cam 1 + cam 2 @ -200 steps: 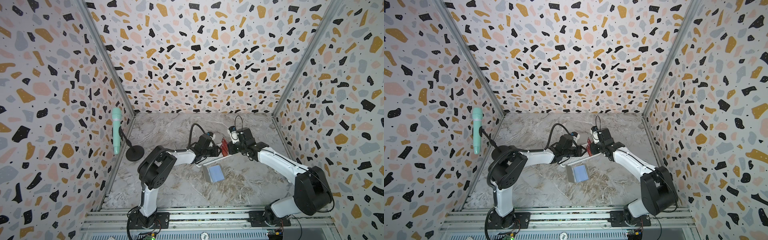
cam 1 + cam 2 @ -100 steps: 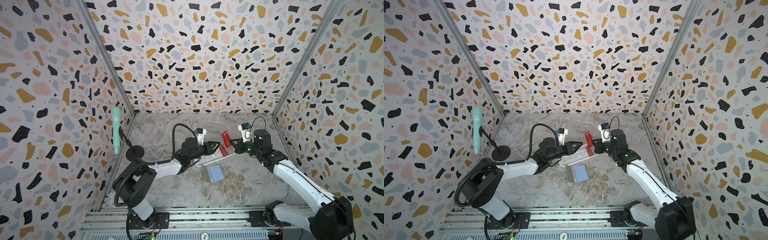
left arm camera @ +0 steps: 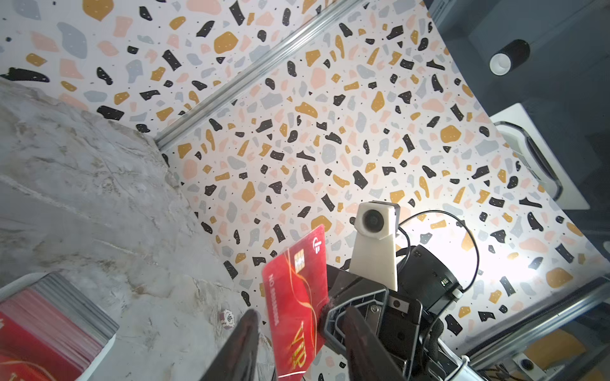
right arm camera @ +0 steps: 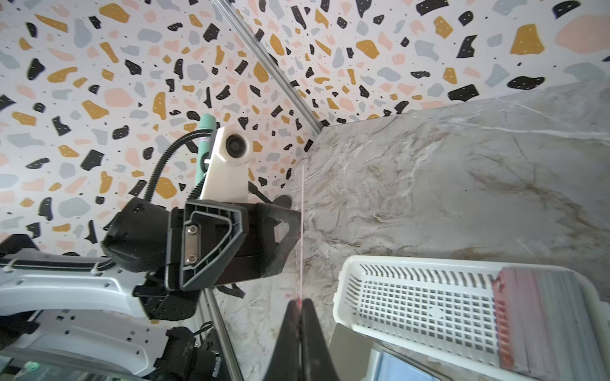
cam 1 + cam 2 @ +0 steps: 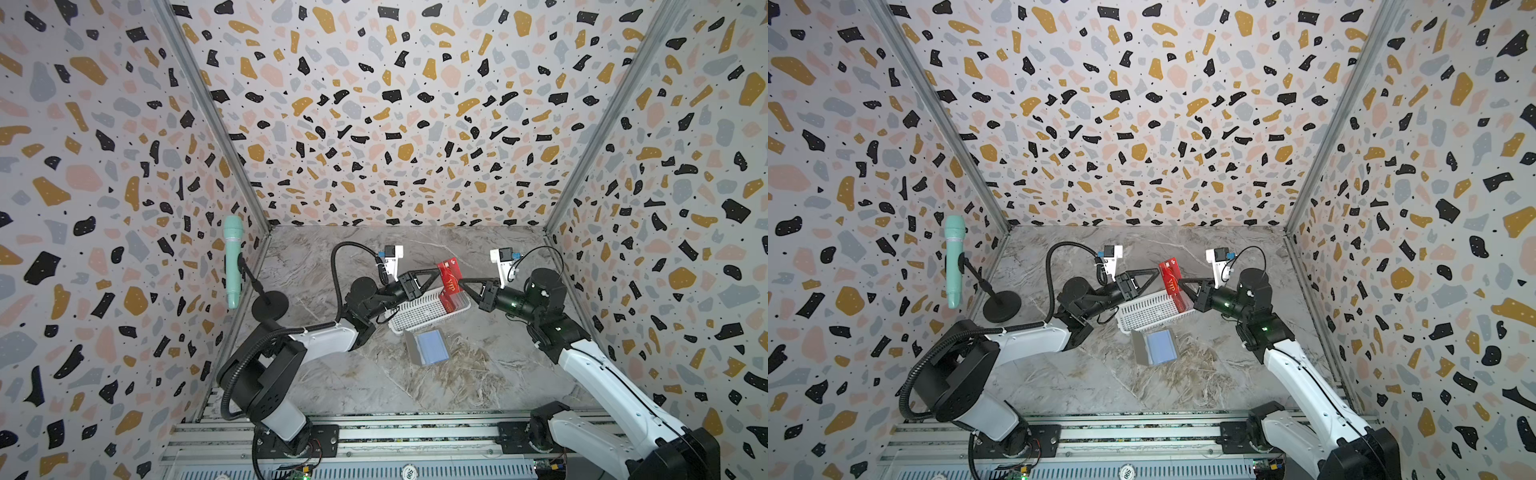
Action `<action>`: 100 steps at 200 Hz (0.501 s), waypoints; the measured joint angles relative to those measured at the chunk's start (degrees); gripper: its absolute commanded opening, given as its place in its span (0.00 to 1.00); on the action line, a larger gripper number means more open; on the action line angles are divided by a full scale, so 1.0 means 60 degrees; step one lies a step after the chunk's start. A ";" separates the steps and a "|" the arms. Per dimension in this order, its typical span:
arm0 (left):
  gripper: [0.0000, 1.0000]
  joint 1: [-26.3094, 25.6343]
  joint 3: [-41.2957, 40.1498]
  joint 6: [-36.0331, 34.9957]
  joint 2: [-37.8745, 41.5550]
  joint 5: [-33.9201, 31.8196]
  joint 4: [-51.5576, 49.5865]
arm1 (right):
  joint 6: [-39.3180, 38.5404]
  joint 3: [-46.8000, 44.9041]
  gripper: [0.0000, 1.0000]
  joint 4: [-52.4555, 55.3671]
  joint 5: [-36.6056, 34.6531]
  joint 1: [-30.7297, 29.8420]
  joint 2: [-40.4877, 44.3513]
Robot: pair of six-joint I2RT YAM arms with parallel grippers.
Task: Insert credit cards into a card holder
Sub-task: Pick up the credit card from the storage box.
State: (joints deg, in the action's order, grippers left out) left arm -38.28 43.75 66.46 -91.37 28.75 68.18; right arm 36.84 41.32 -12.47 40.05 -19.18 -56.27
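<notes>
Credit card (image 3: 297, 306), red, gold "VIP" lettering

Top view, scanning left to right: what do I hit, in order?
Teal microphone → round stand base → left gripper → red card → right gripper. White basket and wallet are left out because they overlap that middle span.

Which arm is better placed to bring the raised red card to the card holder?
Probably right: the right gripper is shut on the red card, the left gripper stands open, and the card holder lies open nearby.
</notes>
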 measured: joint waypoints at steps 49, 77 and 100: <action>0.31 0.0000 -0.0073 0.0656 -0.0321 0.0277 0.0914 | 0.0780 -0.0310 0.04 -0.1115 0.0729 0.0000 -0.0025; 0.24 0.0000 -0.0215 0.1071 -0.0484 0.0426 0.1490 | 0.0991 -0.0339 0.04 -0.1464 0.0896 0.0000 -0.0164; 0.16 0.0000 -0.0259 0.1253 -0.0528 0.0525 0.1741 | 0.1144 -0.0437 0.05 -0.1705 0.0943 0.0000 -0.0237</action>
State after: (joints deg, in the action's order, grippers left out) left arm -38.28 42.19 73.97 -94.54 31.90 78.63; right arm 43.70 38.70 -22.70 45.71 -19.18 -57.69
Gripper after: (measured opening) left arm 0.197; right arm 0.054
